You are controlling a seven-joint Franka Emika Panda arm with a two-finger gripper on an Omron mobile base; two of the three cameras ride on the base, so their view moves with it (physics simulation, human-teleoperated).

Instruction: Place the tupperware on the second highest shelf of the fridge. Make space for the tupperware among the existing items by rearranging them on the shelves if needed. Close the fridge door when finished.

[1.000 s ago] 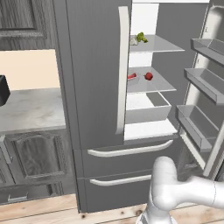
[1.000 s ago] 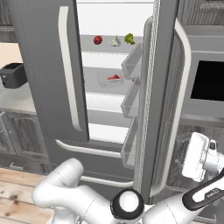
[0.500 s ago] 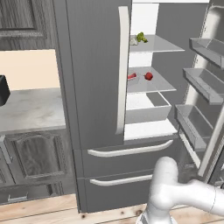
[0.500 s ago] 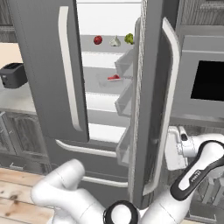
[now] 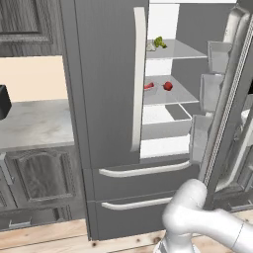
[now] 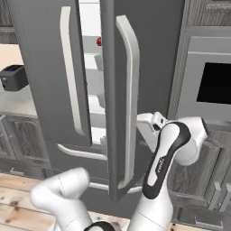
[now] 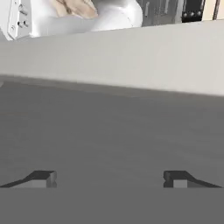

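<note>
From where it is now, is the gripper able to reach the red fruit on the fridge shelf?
Probably not. The half-closed right fridge door stands between the open gripper and the red fruit; the gripper faces the door's outer side.

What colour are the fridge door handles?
Pale off-white handles on the dark grey fridge; clearest in the right base view.

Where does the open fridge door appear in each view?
Left base view: the open fridge door is at the right, seen edge-on.
Right base view: centre, dark front facing the camera.
Hand view: the grey surface close ahead.
Shared landmark, both base views: closed door's pale handle.
</note>
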